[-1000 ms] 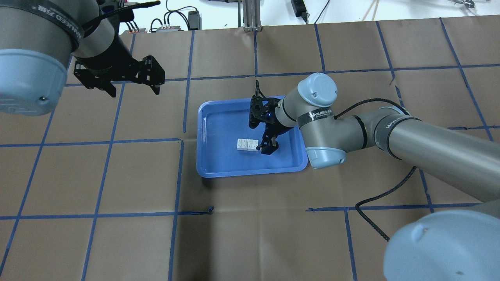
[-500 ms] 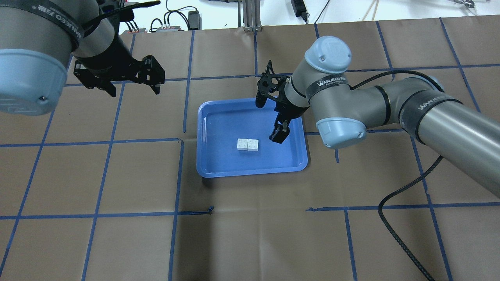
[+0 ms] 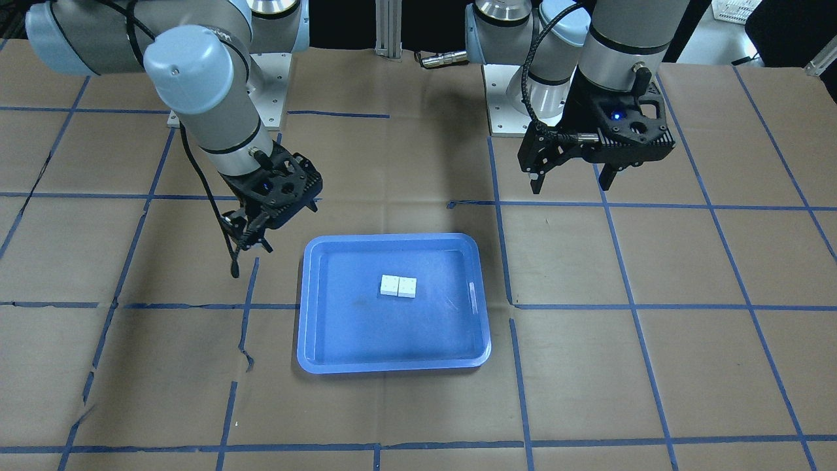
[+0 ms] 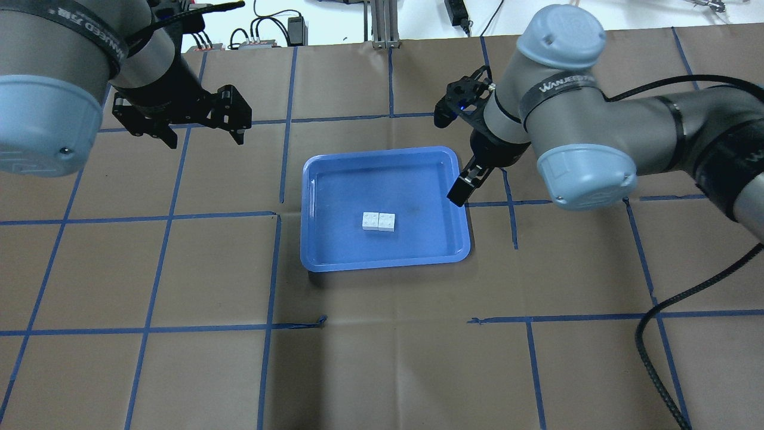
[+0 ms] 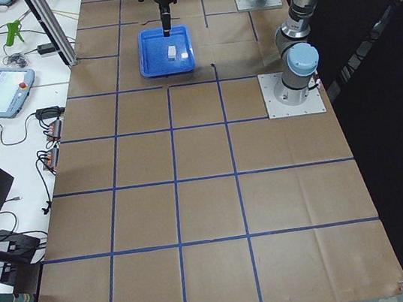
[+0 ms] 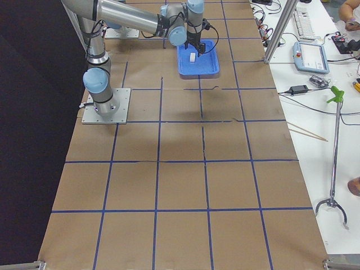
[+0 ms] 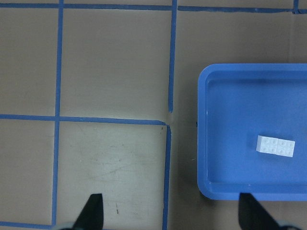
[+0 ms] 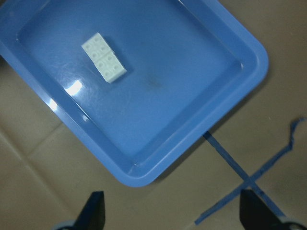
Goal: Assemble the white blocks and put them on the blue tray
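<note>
The two white blocks [image 4: 379, 221] lie joined side by side near the middle of the blue tray [image 4: 382, 263]. They also show in the front view [image 3: 398, 286] and in both wrist views [image 7: 276, 145] [image 8: 104, 57]. My right gripper [image 4: 462, 191] is open and empty. It hangs above the tray's right rim, well clear of the blocks, and also shows in the front view [image 3: 252, 241]. My left gripper [image 4: 206, 136] is open and empty. It hovers over the table, left of and beyond the tray [image 3: 392, 340].
Brown paper with a grid of blue tape covers the table [image 4: 382, 358]. A black cable [image 4: 650, 334] trails from the right arm. The arm bases [image 3: 523, 98] stand at the robot's side. A desk with devices [image 5: 1, 82] lies beyond the table's far edge.
My right gripper has risen from beside the blocks and drawn back to the right, over the tray's rim. The blocks stay put in the tray. The left arm has not moved.
</note>
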